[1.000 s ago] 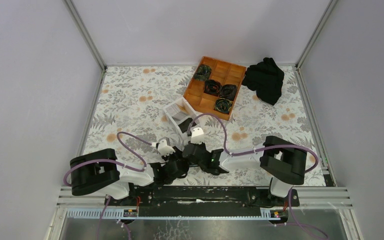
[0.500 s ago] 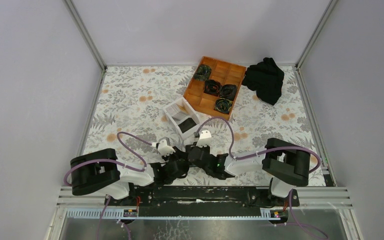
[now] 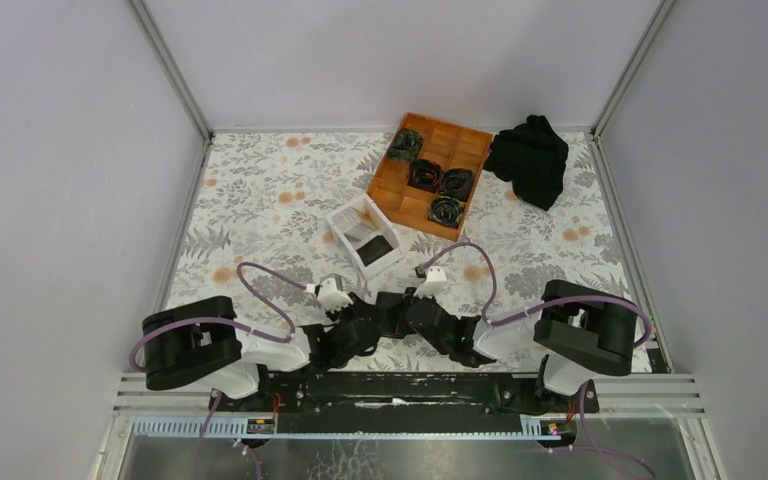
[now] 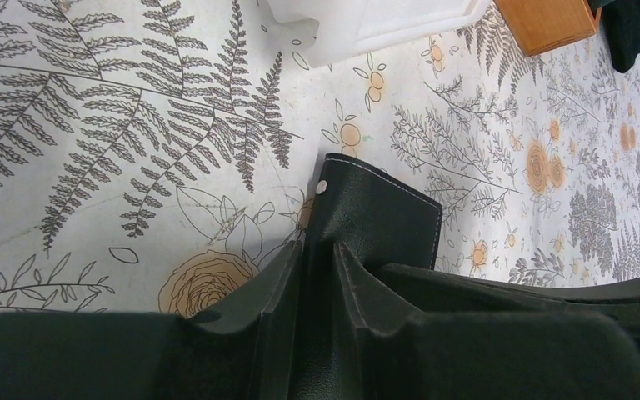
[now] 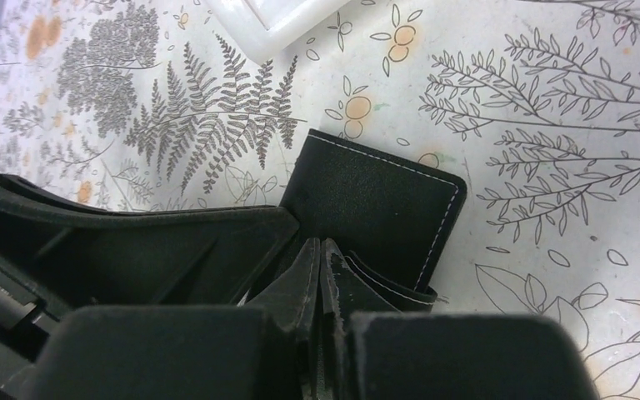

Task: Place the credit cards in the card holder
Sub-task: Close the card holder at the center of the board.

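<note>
- Noted card holder (image 4: 379, 221) lying on the floral table (image 3: 260, 200) near the front edge, just short of the white box (image 3: 343, 222), between the two arms.
- Saw left gripper (image 4: 317, 250) narrowed onto a raised black leaf of the holder, fingers touching leather on both sides.
- Found right gripper (image 5: 319, 250) closed tight, jaws pressed together at the holder's opened edge; could not tell whether a thin leaf sat between them.
- Logged wooden tray (image 3: 392, 190) and black cloth (image 3: 530, 158) side by side, at the far side.
</note>
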Motion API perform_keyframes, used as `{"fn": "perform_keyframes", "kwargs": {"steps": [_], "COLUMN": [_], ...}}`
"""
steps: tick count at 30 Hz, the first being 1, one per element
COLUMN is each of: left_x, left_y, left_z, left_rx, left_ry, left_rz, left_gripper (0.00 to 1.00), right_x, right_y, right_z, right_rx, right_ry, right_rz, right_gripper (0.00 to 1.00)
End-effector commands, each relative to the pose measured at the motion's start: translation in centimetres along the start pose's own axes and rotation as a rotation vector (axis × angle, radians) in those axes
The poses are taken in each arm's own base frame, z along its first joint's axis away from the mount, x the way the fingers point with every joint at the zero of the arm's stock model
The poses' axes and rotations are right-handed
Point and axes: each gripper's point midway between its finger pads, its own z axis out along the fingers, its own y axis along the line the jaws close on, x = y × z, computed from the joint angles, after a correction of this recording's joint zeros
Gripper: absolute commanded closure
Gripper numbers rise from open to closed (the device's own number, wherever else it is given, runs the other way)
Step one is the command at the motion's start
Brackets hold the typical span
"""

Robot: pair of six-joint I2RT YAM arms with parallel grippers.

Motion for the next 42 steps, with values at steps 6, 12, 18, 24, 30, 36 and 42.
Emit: {"fn": "perform_keyframes", "kwargs": {"steps": [6,12,18,24,30,36,42], "left_x": [3.2,3.1,3.3,3.4,3.3,3.5,3.8], "left_y": [5.6,5.4,5.4,5.7,5.9,6.0,6.2], "left_z": [-0.8,-0.7,-0.6,-0.7,-0.8,-0.7,-0.6], "left_rx": [-0.156,-0.162,-0.169,-0.174,-0.183,-0.185,-0.186], "left_ry": [0.16,0.16,0.165,0.165,0.163,0.166,0.175], "left_rz": [0.186,0.194,0.195,0.191,0.194,0.193,0.196], "left_gripper": [0.72,0.72,0.72,0.72,0.72,0.72,0.72], "right_x": [8.9,7.6,8.0,8.4,8.0,8.0,8.5], "right_y": [-8.2,-8.4,-9.5,-11.3,-12.2,-13.9,-15.3], "right_z": [-3.7,-4.0,-4.2,-4.1,-3.9,-4.3,-4.3], "right_rx": [0.107,0.074,0.084,0.118,0.141,0.203,0.266], "right_ry": [0.346,0.303,0.291,0.279,0.251,0.238,0.246], "right_rz": [-0.04,0.033,0.078,0.117,0.143,0.166,0.195], "right_gripper": [1.0,1.0,1.0,1.0,1.0,1.0,1.0]}}
